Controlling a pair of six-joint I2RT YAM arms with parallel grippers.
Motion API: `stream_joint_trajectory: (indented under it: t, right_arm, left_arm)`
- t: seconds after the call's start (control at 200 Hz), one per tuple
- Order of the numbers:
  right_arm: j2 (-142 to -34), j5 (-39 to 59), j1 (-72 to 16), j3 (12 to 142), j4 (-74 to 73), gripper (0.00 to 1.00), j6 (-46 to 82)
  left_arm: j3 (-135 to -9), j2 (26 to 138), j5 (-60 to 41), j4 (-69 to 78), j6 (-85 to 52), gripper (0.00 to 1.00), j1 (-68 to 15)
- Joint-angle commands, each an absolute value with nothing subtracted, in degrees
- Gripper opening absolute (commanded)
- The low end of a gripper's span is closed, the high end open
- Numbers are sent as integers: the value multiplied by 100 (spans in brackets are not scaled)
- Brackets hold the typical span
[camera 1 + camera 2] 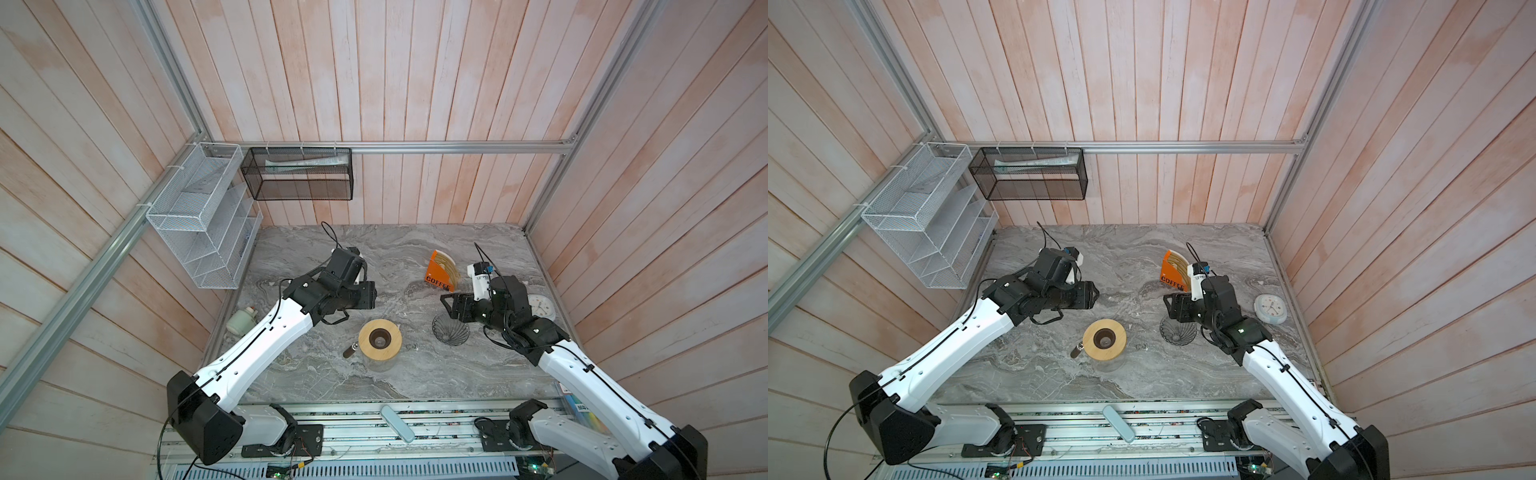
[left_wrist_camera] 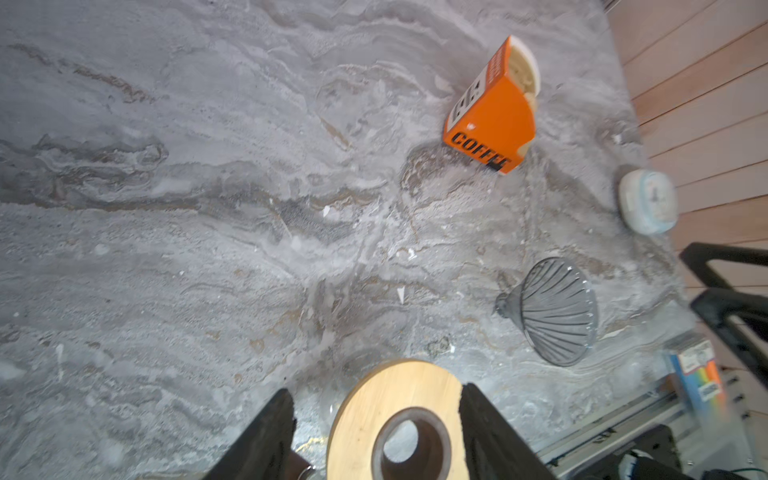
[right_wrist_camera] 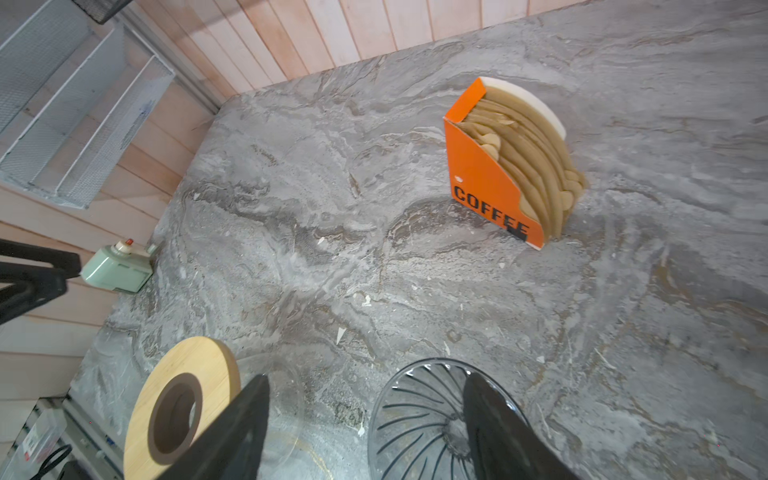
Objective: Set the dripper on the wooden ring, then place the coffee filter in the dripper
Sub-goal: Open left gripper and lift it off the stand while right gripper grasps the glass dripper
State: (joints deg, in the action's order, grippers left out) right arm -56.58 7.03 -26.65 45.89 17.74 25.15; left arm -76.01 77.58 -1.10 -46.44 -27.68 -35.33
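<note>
A pale wooden ring [image 1: 395, 343] sits on a clear glass jug [image 1: 384, 368] near the middle of the grey marble table [image 1: 316, 374], so I'll place everything from that ring. The dripper [image 1: 450, 330] stands on the table just off the ring on the right arm's side, not touching it. In the left wrist view the dripper [image 2: 557, 311] looks tipped on its side, but it is standing. The coffee filters [image 3: 528, 153] are a tan stack tucked in an orange stand [image 3: 482, 178] lettered COFFEE. The stand is beyond the ring toward the back wall, past the dripper and clear of it.

The right gripper [image 3: 365, 377] hangs on the dripper's side of the ring, above the dripper's far rim. Its jaws stand apart with nothing between them. One black finger [image 3: 490, 415] crosses the dripper's rim in the wrist view, and I can't tell whether it touches. The left gripper [image 2: 378, 390] hovers on the ring's other side, toward the back wall. Its jaws are spread too and grip nothing, with the ring showing below and between them.

A round white clock [image 1: 542, 307] lies further from the ring than the dripper, near the wall on the right arm's side. A pale green box [image 1: 241, 320] sits by the opposite wall, well away from the ring.
</note>
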Motion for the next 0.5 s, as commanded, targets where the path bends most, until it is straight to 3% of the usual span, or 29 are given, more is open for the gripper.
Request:
stream_joint_trajectory:
  t: [0.0, 0.28, 0.495]
  right_arm:
    - [-5678, 339, -2535, 4759, 2531, 74, 2661]
    - [-5624, 248, -2417, 4394, 3356, 70, 3050]
    - [-5762, 160, -2419, 4172, 3353, 65, 3181]
  left_arm:
    - [-7750, 7843, -745, -3850, -2871, 65, -3414]
    - [-7513, 7900, -1474, -2663, -3145, 65, -3160]
    - [-7297, 7873, -1552, -2535, -3094, 65, -3103]
